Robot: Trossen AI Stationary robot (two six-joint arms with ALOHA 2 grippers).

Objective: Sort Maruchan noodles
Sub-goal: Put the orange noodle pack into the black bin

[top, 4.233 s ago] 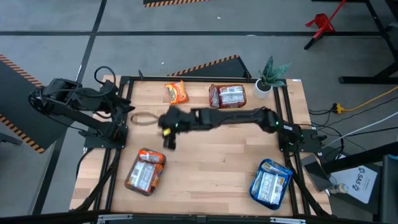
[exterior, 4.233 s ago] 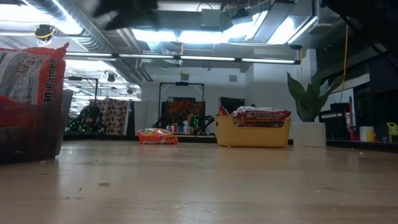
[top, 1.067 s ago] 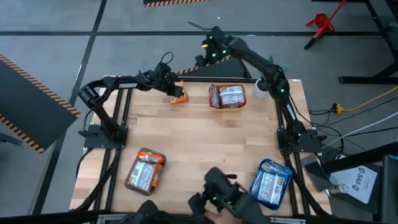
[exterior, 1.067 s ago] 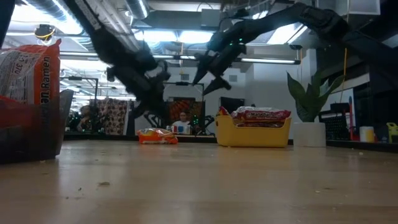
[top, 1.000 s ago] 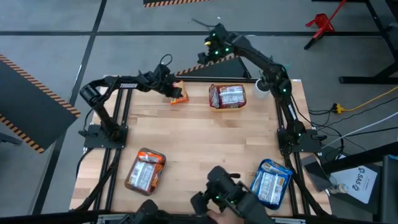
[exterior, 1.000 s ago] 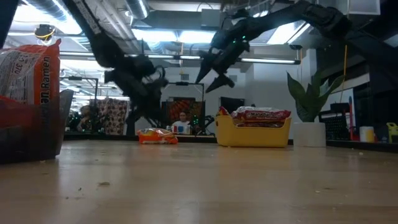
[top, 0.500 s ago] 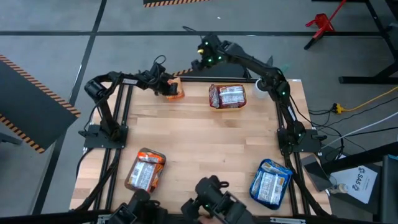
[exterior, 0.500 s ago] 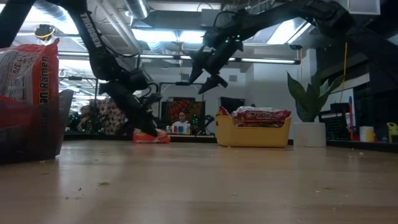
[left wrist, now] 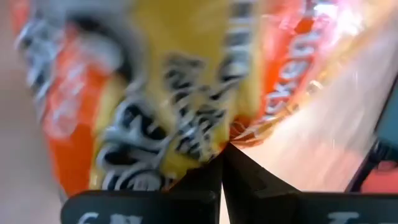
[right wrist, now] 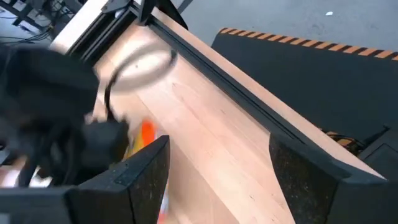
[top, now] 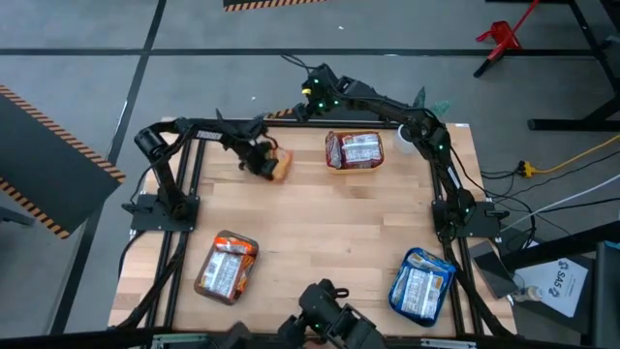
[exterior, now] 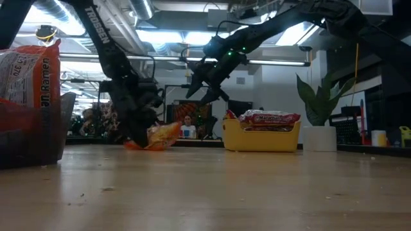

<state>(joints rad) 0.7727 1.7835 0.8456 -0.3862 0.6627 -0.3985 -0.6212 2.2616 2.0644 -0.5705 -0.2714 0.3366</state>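
An orange Maruchan noodle packet (top: 280,167) is near the table's far left, tipped up (exterior: 159,136). My left gripper (top: 262,160) is shut on it, and the packet fills the left wrist view (left wrist: 168,81). My right gripper (top: 310,97) hangs open in the air over the table's far edge, touching nothing (right wrist: 217,180). Red-and-white packets lie in the yellow bowl (top: 330,165) at the far middle. A tray at the near left (top: 205,289) holds orange packets. A tray at the near right (top: 397,301) holds blue-and-white ones. My left gripper pinches an edge of the orange packet (left wrist: 219,138) between its two shut fingertips, reaching in from the table's left. The packet stands tilted, its right end raised (exterior: 172,130) and its lower end down by the table top (exterior: 131,145).
A potted plant (top: 417,121) stands at the far right corner. Black frame rails (top: 184,242) run along the table's sides. A dark shape (top: 325,325) shows at the near edge. The middle of the wooden top (top: 329,233) is bare.
My left gripper has dropped onto the orange packet at the far edge and pulled it toward the near side and slightly right. The packet, flat before, now stands tipped up with one end raised. My right gripper has drifted left along the far edge and stayed open.
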